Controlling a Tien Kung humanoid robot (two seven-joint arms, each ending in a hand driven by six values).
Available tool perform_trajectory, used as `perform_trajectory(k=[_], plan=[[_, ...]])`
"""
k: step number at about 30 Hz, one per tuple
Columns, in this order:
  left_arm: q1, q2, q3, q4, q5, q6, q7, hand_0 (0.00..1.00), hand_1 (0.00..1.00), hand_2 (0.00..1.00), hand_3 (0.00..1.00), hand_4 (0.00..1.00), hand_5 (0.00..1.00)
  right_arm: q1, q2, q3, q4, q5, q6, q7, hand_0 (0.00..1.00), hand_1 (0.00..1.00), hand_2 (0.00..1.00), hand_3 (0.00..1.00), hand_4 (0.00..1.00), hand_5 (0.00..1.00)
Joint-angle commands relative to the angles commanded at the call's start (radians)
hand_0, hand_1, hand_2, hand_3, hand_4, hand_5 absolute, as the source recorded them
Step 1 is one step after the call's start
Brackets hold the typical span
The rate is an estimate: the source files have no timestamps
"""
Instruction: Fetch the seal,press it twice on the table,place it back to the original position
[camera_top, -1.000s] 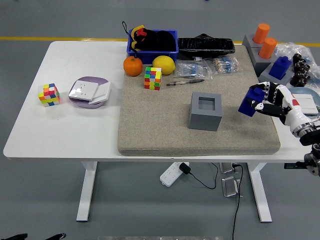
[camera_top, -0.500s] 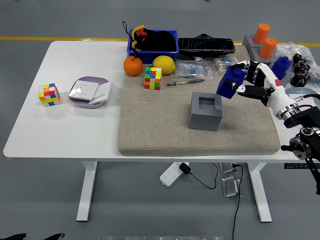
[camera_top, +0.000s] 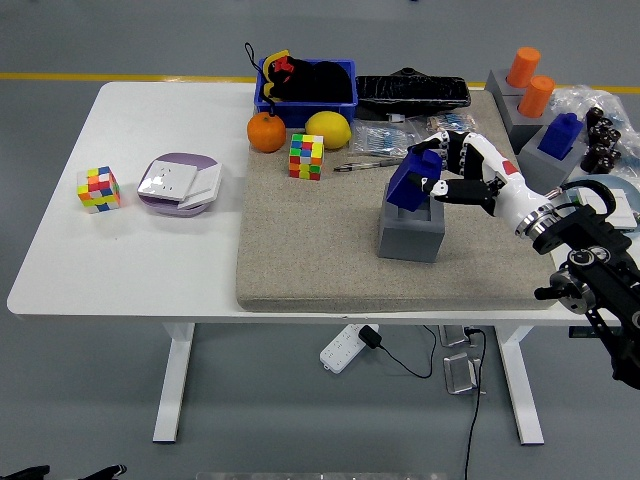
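On the left of the white table (camera_top: 60, 260) sit a small cube (camera_top: 98, 189) and a purple box (camera_top: 179, 184), far from the work. In the middle lies a tan mat (camera_top: 310, 250), with an orange (camera_top: 266, 131), a lemon (camera_top: 327, 130) and a second cube (camera_top: 306, 156) near its far edge. Right of these stands the gray holder (camera_top: 411, 224), a block with a square hole on top. The blue seal (camera_top: 410, 182) hangs just over that hole, a bit tilted. The right hand (camera_top: 452, 172) comes in from the right, and its fingers (camera_top: 436, 186) are curled tight around the seal, pinching it from the side. It looks like the seal is about to go back in its home. This could go wrong: since the seal is tilted, its bottom may catch on the rim of the hole and not slide in. It may also push the holder along the mat, or tip over if the fingers let go too soon. Of the left hand, only the fingertips are seen, at the bottom left edge.
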Motion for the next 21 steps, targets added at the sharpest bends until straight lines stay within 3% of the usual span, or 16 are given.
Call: perform_trajectory(k=[21], plan=[[-0.004, 0.007, 0.003, 0.001, -0.005, 0.0, -0.001, 0.814, 0.786, 0.764, 0.8, 0.685, 0.416, 0.047, -0.026, -0.081, -0.041, 0.008, 0.005, 0.012, 0.555, 0.423, 0.432, 0.45, 0.695, 0.002]])
